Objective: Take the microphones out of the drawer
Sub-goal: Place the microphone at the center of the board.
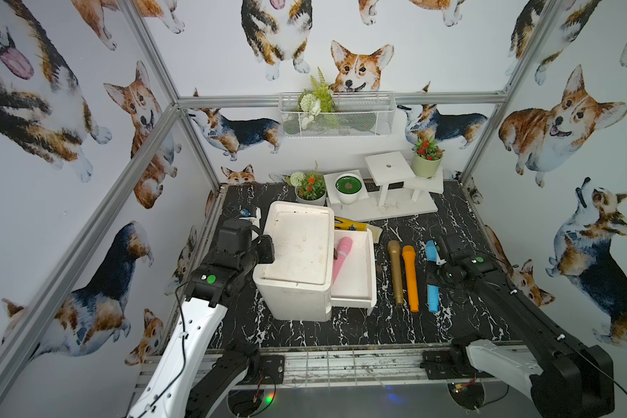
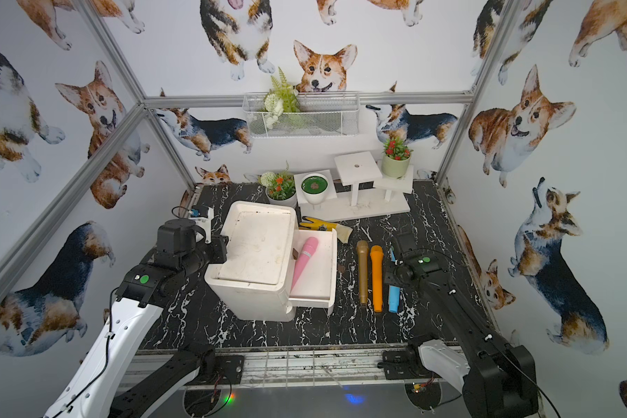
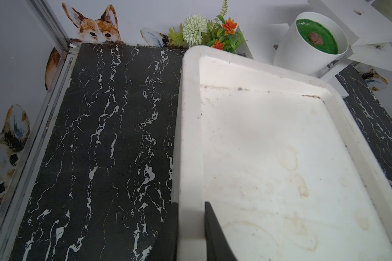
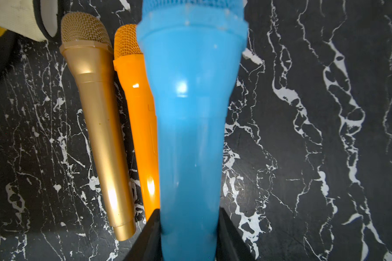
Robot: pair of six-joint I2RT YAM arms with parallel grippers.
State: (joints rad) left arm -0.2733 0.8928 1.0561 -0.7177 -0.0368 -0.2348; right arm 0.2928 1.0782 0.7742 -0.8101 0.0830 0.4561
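A black counter with white cracks sits in a little room with dog pictures on the walls; in both top views 12 o'clock is the far wall. At about 3 o'clock on the counter, the right tool holds the blue microphone by its handle, one finger on each side; I cannot tell if it touches the counter. Just beside it, toward 9 o'clock, lie the orange microphone and the gold microphone, side by side, heads toward 12 o'clock. At about 9 o'clock, the left tool is narrow and pinches the raised edge of the white box; one finger is outside the edge and one is inside. The drawer is pulled out of the box toward 3 o'clock; the pink microphone lies inside it, close to the box, head toward 1 o'clock. Behind the drawer lies a yellow glove; farther toward 12 o'clock stand a flower pot, a white pot with green inside and a white stand; a wire basket hangs on the far wall.
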